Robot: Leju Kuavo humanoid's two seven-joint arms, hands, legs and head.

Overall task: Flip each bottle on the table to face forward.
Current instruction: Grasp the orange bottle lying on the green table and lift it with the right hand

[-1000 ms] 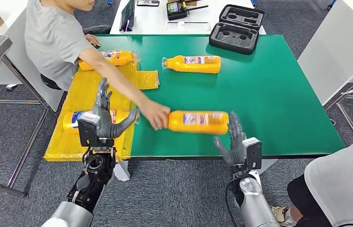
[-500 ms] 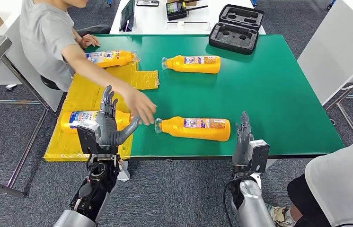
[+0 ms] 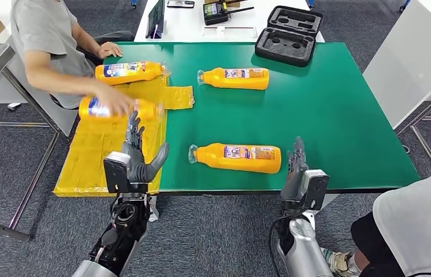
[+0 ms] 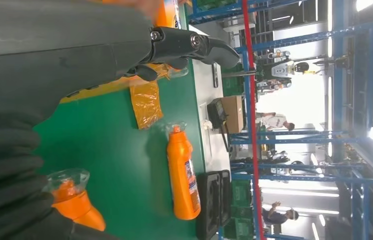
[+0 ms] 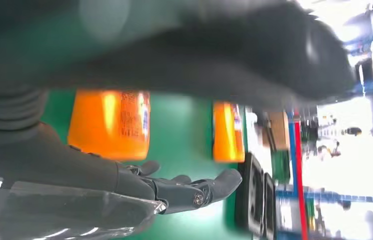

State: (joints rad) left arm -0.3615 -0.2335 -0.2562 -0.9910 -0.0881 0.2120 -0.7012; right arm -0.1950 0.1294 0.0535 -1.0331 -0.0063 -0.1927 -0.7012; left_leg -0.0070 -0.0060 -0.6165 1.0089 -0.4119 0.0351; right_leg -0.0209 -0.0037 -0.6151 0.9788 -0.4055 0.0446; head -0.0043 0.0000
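Observation:
Several orange bottles lie on their sides on the green table (image 3: 340,115). The near bottle (image 3: 237,158) has its cap to the left and its label up, also seen as near bottle (image 5: 108,124). My right hand (image 3: 295,167) stands open at the near edge, just right of that bottle's base, not touching. My left hand (image 3: 138,156) is open with fingers spread, left of its cap. A far centre bottle (image 3: 235,78) and a far left bottle (image 3: 127,71) lie untouched. A person's hand holds another bottle (image 3: 115,108) above the yellow sheet. The far centre bottle (image 4: 182,172) shows past my left fingers (image 4: 194,45).
A yellow plastic sheet (image 3: 92,156) covers the table's left part. A black foam case (image 3: 289,36) sits at the far right of centre. One person sits at the far left, another person (image 3: 415,231) stands at the near right. A white table with devices stands behind.
The person let go of the near bottle, which now lies still, then lifted the bottle from the yellow sheet near my left hand and drew it away. My right hand shifted slightly right.

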